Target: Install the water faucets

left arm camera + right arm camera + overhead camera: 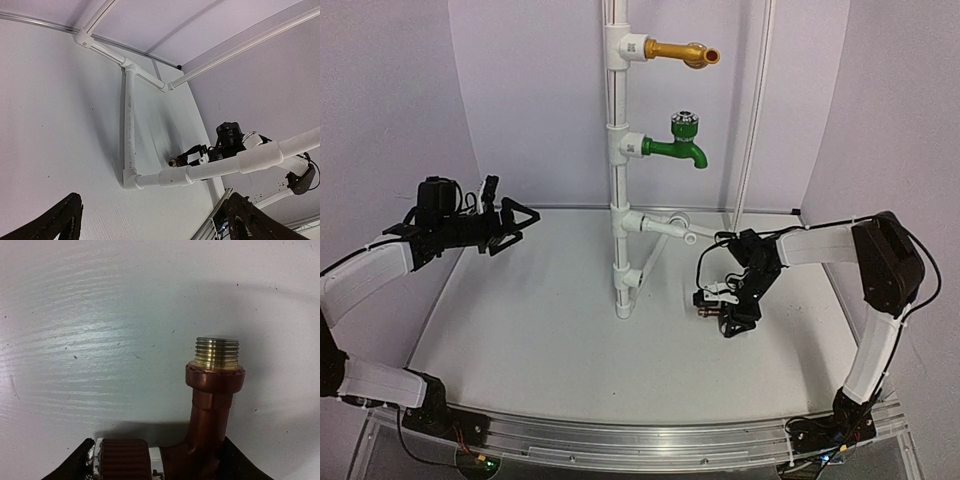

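The water faucet (212, 405), copper-brown with a brass threaded end, lies on the white table (540, 330) right of the pipe stand. Its ribbed knob (122, 460) points left in the right wrist view. My right gripper (155, 462) reaches down over it, one finger against the knob end and the other against the body. In the top view the faucet (706, 312) shows under the right gripper (722, 312). The left wrist view catches the faucet's (175, 162) brass end behind a pipe. My left gripper (525, 220) hangs open and holds nothing, high on the left.
A white pipe stand (618, 200) rises at the table's middle back. It carries a long gold faucet (682, 52) on top and a green faucet (680, 148) below. A slanted branch pipe (660, 228) juts right lower down. Purple walls enclose the table.
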Tool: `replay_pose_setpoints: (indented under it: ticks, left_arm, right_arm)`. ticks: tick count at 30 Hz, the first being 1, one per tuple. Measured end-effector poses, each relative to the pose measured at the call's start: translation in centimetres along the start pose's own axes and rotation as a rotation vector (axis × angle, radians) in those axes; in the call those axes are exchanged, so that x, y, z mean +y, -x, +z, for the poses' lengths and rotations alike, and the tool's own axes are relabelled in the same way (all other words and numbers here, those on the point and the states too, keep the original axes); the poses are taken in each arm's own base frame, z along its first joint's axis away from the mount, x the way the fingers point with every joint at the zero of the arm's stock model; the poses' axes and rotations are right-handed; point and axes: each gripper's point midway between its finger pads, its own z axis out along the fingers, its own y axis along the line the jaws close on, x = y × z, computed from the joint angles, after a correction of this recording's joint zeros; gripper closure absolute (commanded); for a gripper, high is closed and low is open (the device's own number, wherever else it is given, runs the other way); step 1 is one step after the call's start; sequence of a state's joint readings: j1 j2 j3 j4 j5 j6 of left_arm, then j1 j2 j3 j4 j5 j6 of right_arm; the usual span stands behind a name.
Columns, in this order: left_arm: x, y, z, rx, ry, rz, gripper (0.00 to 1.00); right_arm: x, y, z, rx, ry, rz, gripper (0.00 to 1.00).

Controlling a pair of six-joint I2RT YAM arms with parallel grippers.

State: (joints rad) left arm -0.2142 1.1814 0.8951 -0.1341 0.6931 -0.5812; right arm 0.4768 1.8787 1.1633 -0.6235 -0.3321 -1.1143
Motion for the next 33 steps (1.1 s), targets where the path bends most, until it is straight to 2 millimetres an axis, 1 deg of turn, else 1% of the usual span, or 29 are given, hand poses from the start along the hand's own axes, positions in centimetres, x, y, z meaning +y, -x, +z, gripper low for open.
replay_pose_setpoints:
  ticks: [2, 4, 9, 11, 15, 18, 22, 24, 27, 30, 33]
  left_arm:
    - [-0.4, 0.2, -0.4, -0.013, -0.004, 0.008, 0.00]
    - [-1.1, 0.4, -1.0, -0.027, -0.011, 0.020, 0.00]
    - [-3.3, 0.4, -2.8, -0.052, -0.051, 0.061, 0.00]
    - [-4.2, 0.3, -3.5, -0.060, -0.069, 0.076, 0.00]
    - [-6.0, -0.1, -4.9, -0.074, -0.113, 0.105, 0.01]
    - [-6.6, -0.6, -5.6, -0.075, -0.137, 0.109, 0.02]
    - [-6.8, -1.6, -5.7, -0.051, -0.161, 0.101, 0.05]
    - [-6.9, -2.1, -5.5, -0.026, -0.175, 0.097, 0.06]
    - [-7.6, -3.2, -4.8, 0.019, -0.205, 0.104, 0.09]
    - [-9.1, -4.7, -4.2, 0.068, -0.247, 0.138, 0.14]
    - [-10.9, -6.2, -3.3, 0.119, -0.282, 0.170, 0.16]
  right_arm:
    - [0.4, 0.3, -1.3, 0.002, -0.009, -0.014, 0.42]
    - [0.6, 0.9, -3.1, -0.006, -0.036, -0.040, 0.43]
    - [1.1, 3.1, -9.0, -0.037, -0.145, -0.157, 0.45]
    - [1.6, 3.9, -10.9, -0.052, -0.186, -0.205, 0.46]
    - [3.5, 4.8, -14.3, -0.086, -0.250, -0.286, 0.48]
    - [5.2, 4.7, -16.0, -0.114, -0.285, -0.308, 0.48]
    - [7.2, 4.4, -18.5, -0.163, -0.353, -0.304, 0.50]
    - [7.8, 4.9, -20.0, -0.200, -0.394, -0.306, 0.50]
    - [8.7, 6.7, -22.3, -0.263, -0.430, -0.312, 0.50]
    - [9.4, 9.1, -24.3, -0.325, -0.451, -0.323, 0.51]
    - [10.4, 12.3, -25.9, -0.380, -0.468, -0.341, 0.52]
